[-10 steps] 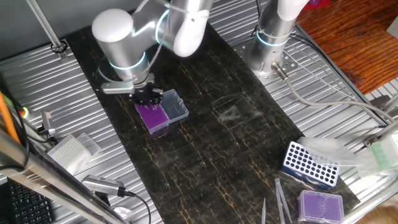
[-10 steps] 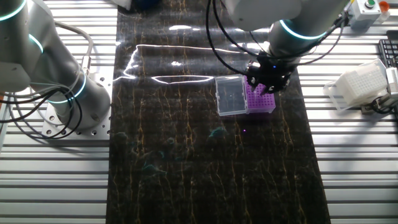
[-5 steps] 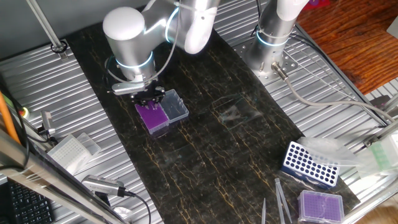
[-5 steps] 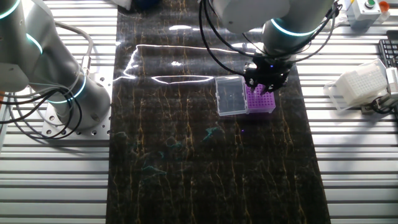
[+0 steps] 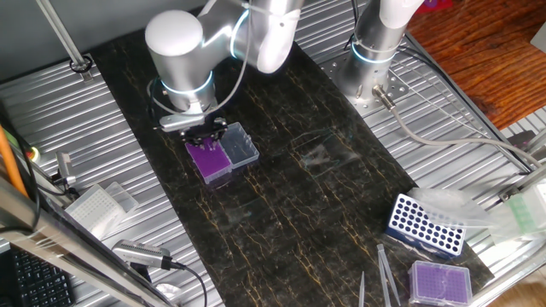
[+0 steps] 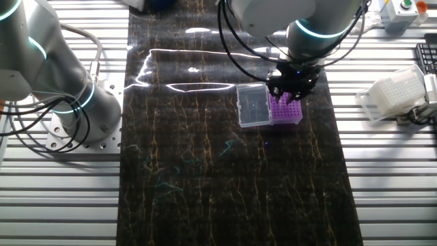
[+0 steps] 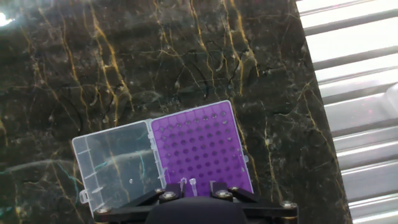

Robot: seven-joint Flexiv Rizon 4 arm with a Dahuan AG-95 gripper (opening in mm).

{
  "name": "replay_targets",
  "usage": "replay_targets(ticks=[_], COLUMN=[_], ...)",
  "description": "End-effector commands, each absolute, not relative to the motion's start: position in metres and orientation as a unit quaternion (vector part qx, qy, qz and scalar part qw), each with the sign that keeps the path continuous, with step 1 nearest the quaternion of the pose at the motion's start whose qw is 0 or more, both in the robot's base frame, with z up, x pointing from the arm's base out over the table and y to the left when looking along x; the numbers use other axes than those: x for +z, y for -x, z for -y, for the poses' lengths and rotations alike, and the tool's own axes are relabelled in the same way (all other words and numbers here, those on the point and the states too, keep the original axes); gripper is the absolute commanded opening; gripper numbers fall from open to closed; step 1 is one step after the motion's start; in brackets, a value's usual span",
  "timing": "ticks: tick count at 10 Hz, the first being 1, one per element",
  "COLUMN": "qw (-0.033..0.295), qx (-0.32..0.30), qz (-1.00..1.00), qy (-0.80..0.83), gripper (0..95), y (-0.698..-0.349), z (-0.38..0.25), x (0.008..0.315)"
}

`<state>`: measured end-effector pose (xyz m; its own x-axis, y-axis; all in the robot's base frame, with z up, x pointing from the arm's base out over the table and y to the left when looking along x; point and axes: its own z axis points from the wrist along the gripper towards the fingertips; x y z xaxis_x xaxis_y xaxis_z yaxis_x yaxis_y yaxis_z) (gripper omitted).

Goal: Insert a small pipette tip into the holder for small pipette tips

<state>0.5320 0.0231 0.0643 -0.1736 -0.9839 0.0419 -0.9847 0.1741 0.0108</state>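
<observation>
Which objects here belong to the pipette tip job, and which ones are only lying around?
Belong to the job:
- holder for small pipette tips, lid open
- small pipette tip
- tool

Lying around:
- blue rack
- paler purple box
- white tip box

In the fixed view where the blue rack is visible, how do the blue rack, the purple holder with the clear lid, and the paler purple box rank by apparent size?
1. Blue rack, looks largest.
2. Purple holder with the clear lid and paler purple box: too alike to rank. The box is cut off by the picture's edge and lies nearer the camera, so the order is unsure.
</observation>
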Motion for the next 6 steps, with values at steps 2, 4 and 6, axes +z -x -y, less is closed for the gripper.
replay_targets(ticks=[2,4,6], qw=[0.016,0.015,0.012], qx=[0.011,0.013,0.015], qz=[0.766,0.767,0.766], qy=[-0.642,-0.642,-0.642], gripper=[0.0,19.0,0.0], y=[-0.5339,-0.5345,-0.5353], z=[-0.0226,-0.0223,-0.0219], x=[0.0601,0.0576,0.055])
